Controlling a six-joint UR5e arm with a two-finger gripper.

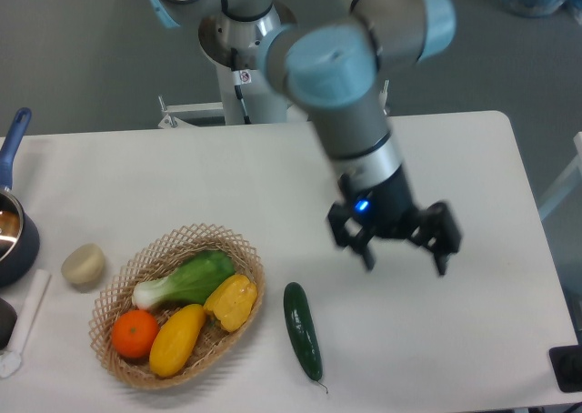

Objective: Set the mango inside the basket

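The mango [176, 339], a smooth yellow-orange oval fruit, lies in the front of the tan wicker basket [250, 259] at the front left of the table. My gripper [406, 260] hangs over the table's right half, far to the right of the basket. Its fingers [443, 249] are spread apart with nothing between them. The arm hides the table behind it.
The basket also holds an orange fruit [133, 333], a lumpy yellow pepper [231, 301] and a green leafy vegetable [185, 281]. A dark green cucumber [302, 330] lies right of the basket. A pale round item [84, 264] and a dark pot [13, 236] sit at the left.
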